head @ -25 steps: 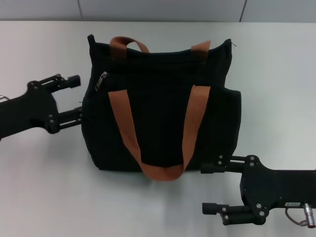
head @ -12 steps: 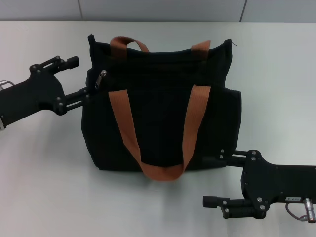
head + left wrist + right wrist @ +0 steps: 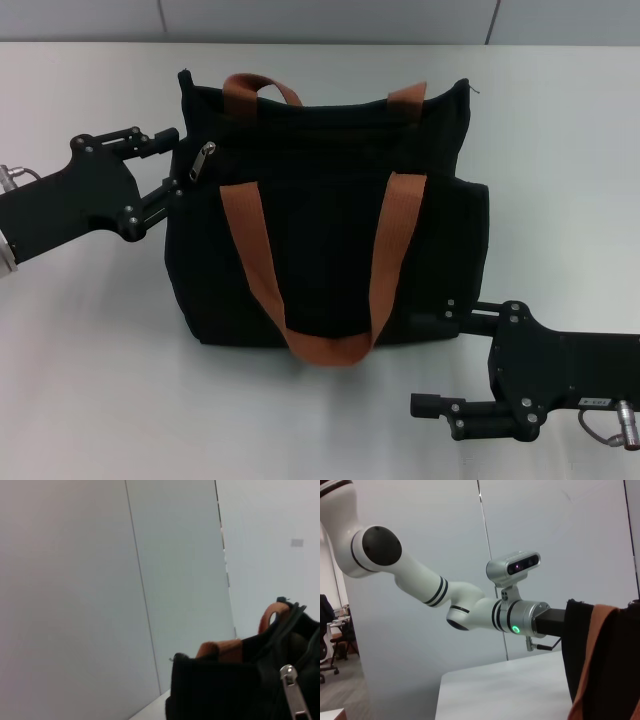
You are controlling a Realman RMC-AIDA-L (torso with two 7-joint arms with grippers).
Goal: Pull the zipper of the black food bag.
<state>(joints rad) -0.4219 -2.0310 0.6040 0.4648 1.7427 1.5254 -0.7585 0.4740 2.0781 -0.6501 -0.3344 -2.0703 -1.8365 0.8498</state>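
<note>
The black food bag (image 3: 330,230) stands upright mid-table with two rust-brown strap handles (image 3: 250,260). The silver zipper pull (image 3: 204,160) hangs at the bag's upper left corner. My left gripper (image 3: 172,162) is open at that corner, one finger above and one below the pull's height, just left of it and not closed on it. The left wrist view shows the pull (image 3: 293,696) close up on the bag (image 3: 225,690). My right gripper (image 3: 433,362) is open at the bag's lower right corner, its upper finger against the bag's base.
The white table (image 3: 90,350) runs all round the bag, and a grey wall lies behind it. The right wrist view shows the bag's side (image 3: 580,645) with the left arm's white links (image 3: 470,610) reaching toward it.
My left gripper has moved forward and right toward the bag, and its fingers now bracket the corner by the zipper pull. The right gripper shifted slightly up the picture, then held still.
</note>
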